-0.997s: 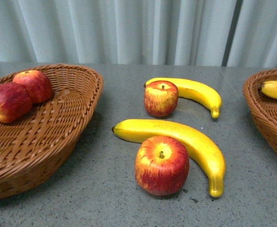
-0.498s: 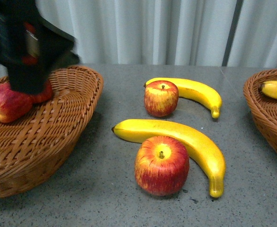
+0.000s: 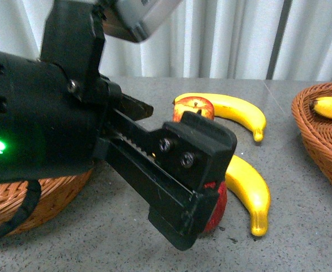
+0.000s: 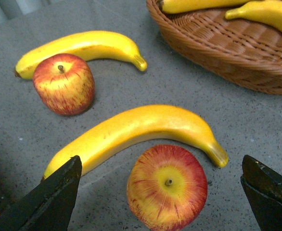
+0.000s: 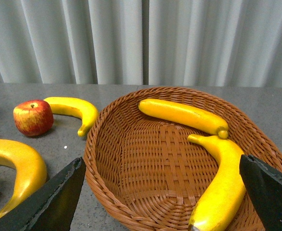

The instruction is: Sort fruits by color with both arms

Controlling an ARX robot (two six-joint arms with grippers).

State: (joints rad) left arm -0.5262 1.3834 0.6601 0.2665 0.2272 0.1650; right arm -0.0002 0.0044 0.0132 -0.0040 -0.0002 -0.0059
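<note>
Moved: left arm (image 3: 41,141) swings in across the front.
Left gripper (image 4: 160,161): spread over near apple (image 4: 167,186).
Right gripper (image 5: 161,161): spread above right basket (image 5: 91,159).

The glossy, yellow-streaked red near apple (image 4: 167,186) stands stem-up in the curve of the long yellow near banana (image 4: 136,130), the far apple (image 4: 64,83) just beside the far banana (image 4: 78,45), two more bananas (image 5: 182,115) (image 5: 223,183) in the right basket (image 5: 102,159), and the black left gripper (image 4: 161,161) spread wide over the near apple.
</note>
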